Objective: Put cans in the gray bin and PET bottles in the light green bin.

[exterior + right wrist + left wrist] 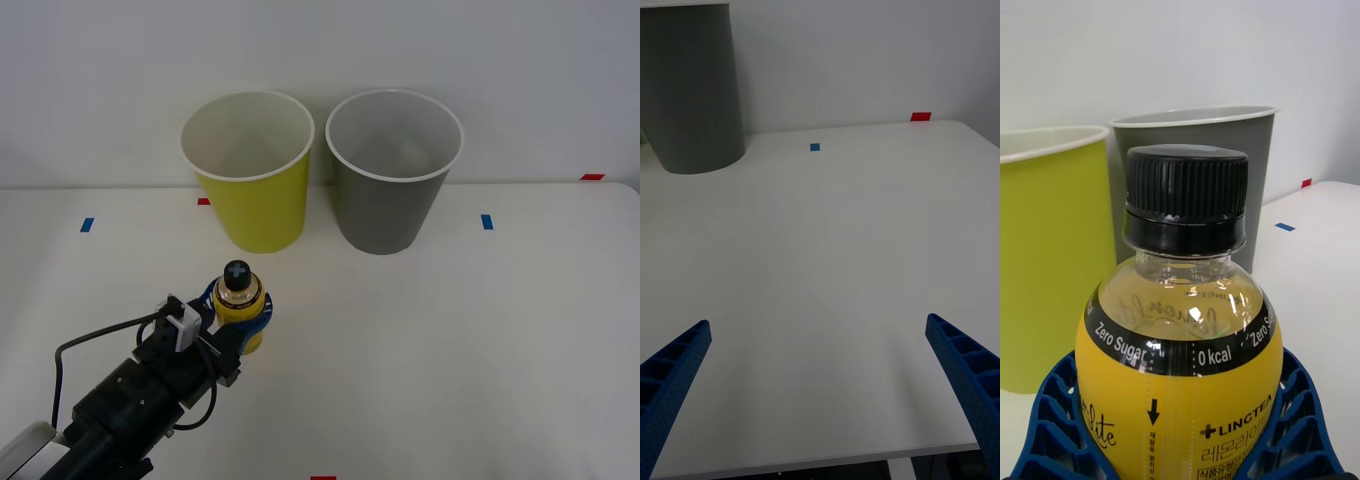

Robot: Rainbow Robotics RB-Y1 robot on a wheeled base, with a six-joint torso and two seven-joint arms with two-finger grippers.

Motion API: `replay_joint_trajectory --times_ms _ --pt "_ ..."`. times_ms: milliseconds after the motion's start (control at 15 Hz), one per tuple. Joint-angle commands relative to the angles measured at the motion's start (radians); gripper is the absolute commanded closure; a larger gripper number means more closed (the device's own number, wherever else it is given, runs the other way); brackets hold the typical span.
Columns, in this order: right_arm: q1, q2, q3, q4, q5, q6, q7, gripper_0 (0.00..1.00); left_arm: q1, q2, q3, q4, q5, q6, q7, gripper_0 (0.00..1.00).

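So the left gripper (240, 318) has its blue ribbed fingers (1052, 420) wrapped around the body of the PET bottle (240, 305), hugging it from both sides. The bottle is held upright above the white table (450, 340), black screw cap (1186, 184) on, yellow label with "Zero Sugar" and "0 kcal" readable in the left wrist view, and yellowish liquid up in the shoulder. It is over the near left part of the table, in front of the light green bin (250, 170) and well apart from it.

The gray bin (392, 170) stands just beside the green one, on its right, both upright at the back of the table near the wall. As far as the front view shows, their insides look bare, white in the green one and pale in the gray.

The right gripper (820, 390) hangs over bare table with its fingers spread wide, nothing between them, gray bin off in the distance.
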Motion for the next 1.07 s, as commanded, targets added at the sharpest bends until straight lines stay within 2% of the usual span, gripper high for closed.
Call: replay_joint_trajectory --times_ms 67,400,533,667,867,1067 --pt "0.0 0.0 0.0 0.0 0.0 0.0 0.0 0.0 0.04 -0.002 0.034 -0.151 0.0 0.167 0.006 1.0" --pt "0.0 0.0 0.0 0.0 0.0 0.0 0.0 0.0 0.043 -0.002 0.077 -0.358 0.023 0.434 0.006 1.0" --pt "0.0 0.0 0.0 0.0 0.0 0.0 0.0 0.0 0.043 -0.002 0.103 -0.431 0.063 0.526 0.0 1.0" --pt "0.0 0.0 0.0 0.0 0.0 0.0 0.0 0.0 0.041 -0.006 0.155 -0.479 0.164 0.572 -0.04 1.0" --pt "0.0 0.0 0.0 0.0 0.0 0.0 0.0 0.0 0.035 -0.026 0.238 -0.499 0.327 0.595 -0.181 1.0" --pt "0.0 0.0 0.0 0.0 0.0 0.0 0.0 0.0 0.015 -0.074 0.371 -0.61 0.529 0.849 -0.312 1.0"
